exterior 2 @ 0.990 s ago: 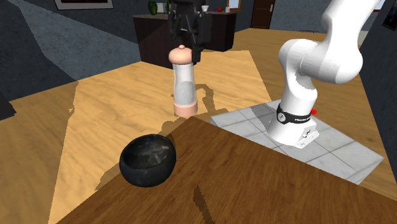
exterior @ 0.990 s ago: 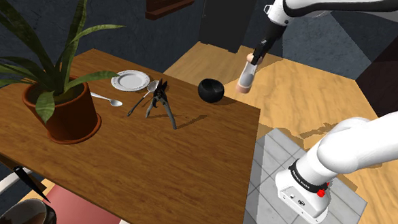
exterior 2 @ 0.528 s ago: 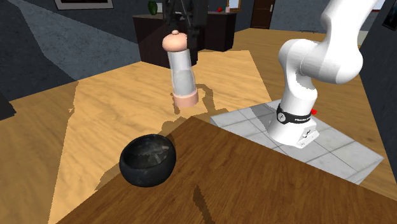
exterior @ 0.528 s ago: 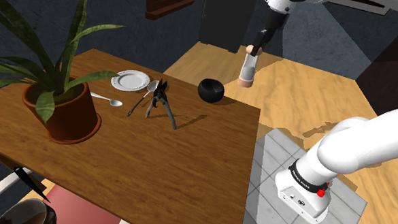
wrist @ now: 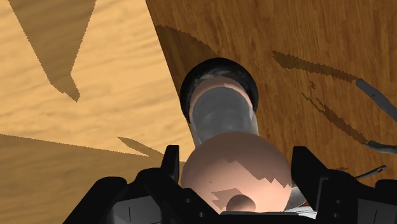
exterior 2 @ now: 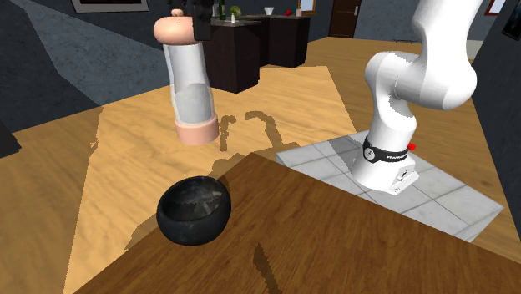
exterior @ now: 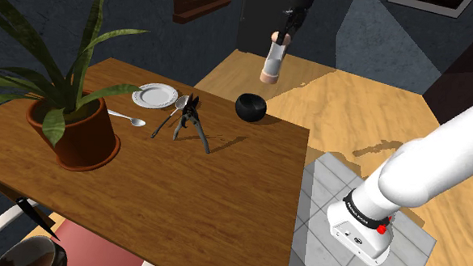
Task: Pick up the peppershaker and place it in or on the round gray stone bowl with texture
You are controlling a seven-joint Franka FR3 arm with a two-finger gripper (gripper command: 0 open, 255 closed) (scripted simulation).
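The pepper shaker (exterior: 272, 62) (exterior 2: 191, 82) is a tall clear tube with pinkish-tan caps, hanging in the air slightly tilted. My black gripper (exterior: 291, 14) (exterior 2: 189, 12) is shut on its top cap. In the wrist view the shaker (wrist: 229, 146) runs away from my fingers (wrist: 170, 167) and its far end overlaps the bowl (wrist: 218, 76) below. The round dark stone bowl (exterior: 250, 108) (exterior 2: 194, 210) rests on the wooden table near its corner, with the shaker above it and a little toward the floor side.
On the table (exterior: 225, 184) lie a white plate (exterior: 154, 94), a spoon (exterior: 127, 118), dark utensils (exterior: 187, 118) and a potted plant (exterior: 73, 130). The robot's base (exterior: 365, 226) (exterior 2: 389, 159) stands on grey tiles beside the table. Dark cabinets (exterior 2: 242, 46) line the far wall.
My gripper has carried the shaker up and toward the shoulder view's left, from over the floor to nearly above the bowl. The shaker has tilted more.
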